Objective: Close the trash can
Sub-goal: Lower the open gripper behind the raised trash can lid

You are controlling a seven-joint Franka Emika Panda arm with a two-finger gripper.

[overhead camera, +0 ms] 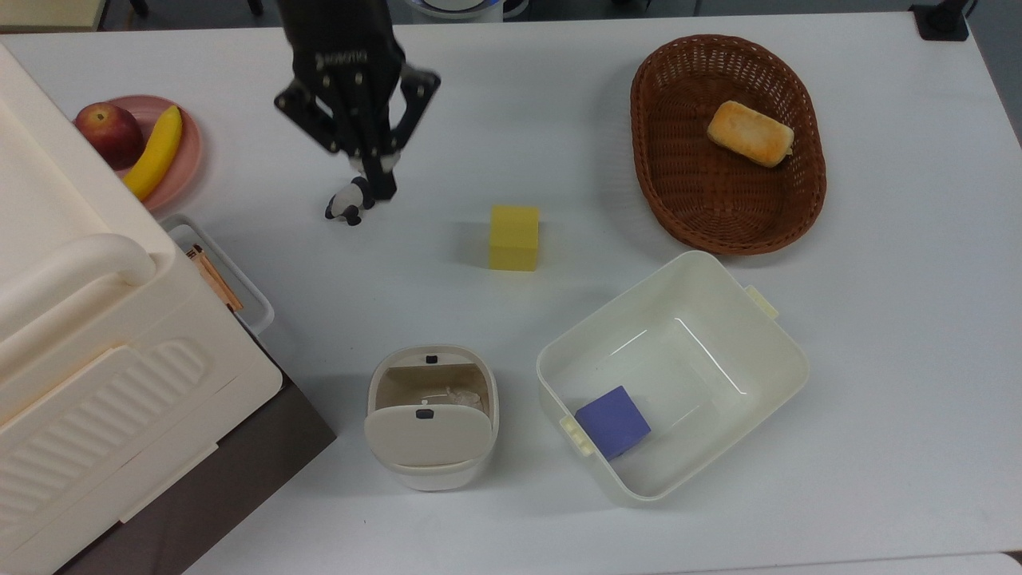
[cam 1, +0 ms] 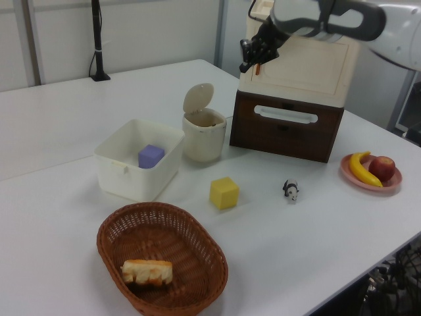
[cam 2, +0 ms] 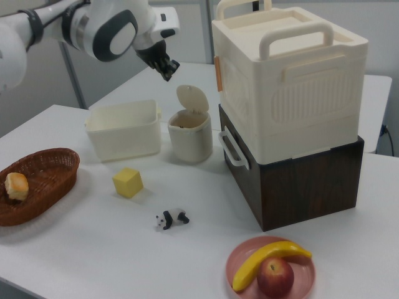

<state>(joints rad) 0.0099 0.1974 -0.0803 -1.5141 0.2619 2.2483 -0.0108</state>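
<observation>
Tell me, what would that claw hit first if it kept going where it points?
Probably the raised lid of the trash can. In the right view the claw slants down toward it with nothing between, though depth is hard to judge, so it might pass beside it.

Top view: overhead, straight down on the white table (overhead camera: 878, 335), mid height, whole tabletop covered. Left view: oblique from the wicker basket (cam 1: 162, 258) corner, facing the cream ribbed box (cam 1: 304, 60) across the table. Right view: oblique from the opposite end, pink fruit plate (cam 2: 271, 271) nearest, box close on the right view's right. All three share the yellow cube (overhead camera: 514, 237), panda figurine (cam 2: 171, 219) and the trash can (overhead camera: 432, 415).
</observation>
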